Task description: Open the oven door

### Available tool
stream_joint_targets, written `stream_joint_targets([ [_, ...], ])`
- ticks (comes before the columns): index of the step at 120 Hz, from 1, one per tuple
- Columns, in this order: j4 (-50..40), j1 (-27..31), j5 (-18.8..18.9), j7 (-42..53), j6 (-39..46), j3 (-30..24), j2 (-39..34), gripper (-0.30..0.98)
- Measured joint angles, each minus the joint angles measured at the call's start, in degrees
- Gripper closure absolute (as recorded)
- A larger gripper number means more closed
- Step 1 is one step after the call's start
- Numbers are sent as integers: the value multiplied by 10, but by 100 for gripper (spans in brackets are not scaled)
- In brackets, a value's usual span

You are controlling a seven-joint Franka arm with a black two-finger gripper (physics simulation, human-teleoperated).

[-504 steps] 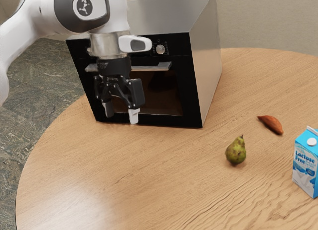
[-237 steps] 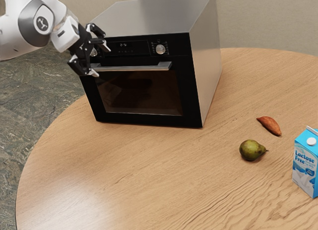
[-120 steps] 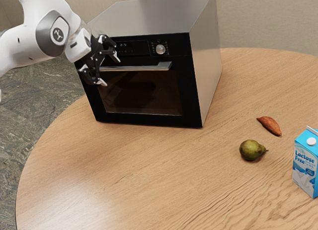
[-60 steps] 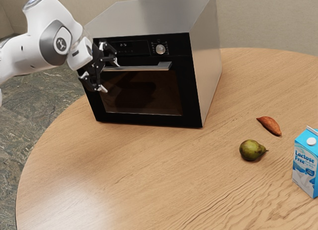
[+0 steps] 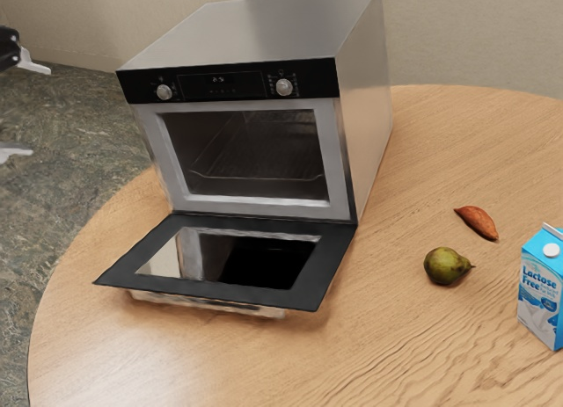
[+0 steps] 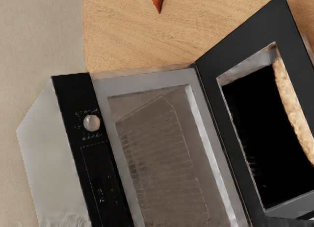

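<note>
Black-framed oven door (image 5: 324, 265) has been swung down from shut (gripper (image 5: 40, 111) released, well clear), so task is judged done.

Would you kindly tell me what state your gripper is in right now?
Gripper: open, fingertips well apart and nothing between them, at the exterior view's left edge, away from the oven.

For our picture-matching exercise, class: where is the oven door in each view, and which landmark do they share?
Exterior view: the oven door lies folded down below the oven cavity, left of centre.
Wrist view: the oven door lies across the oven cavity from the control panel.
Shared landmark: the black control panel.
</note>
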Motion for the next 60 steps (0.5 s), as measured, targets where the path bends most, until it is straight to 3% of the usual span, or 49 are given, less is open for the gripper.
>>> stream_joint_targets([
  [3,80,-1,1,-2,-27,-1,-36,3],
  [7,196,-2,-11,-8,-67,-4,-24,3],
  [12,380,0,-19,-28,-119,-46,95,2],
  [18,579,1,24,-71,-186,-146,281,2],
  [23,672,-2,57,-109,-232,-195,399,1],
  [37,743,-9,86,-226,-325,-214,569,1],
  [60,732,4,97,-454,-432,-197,622,0],
])
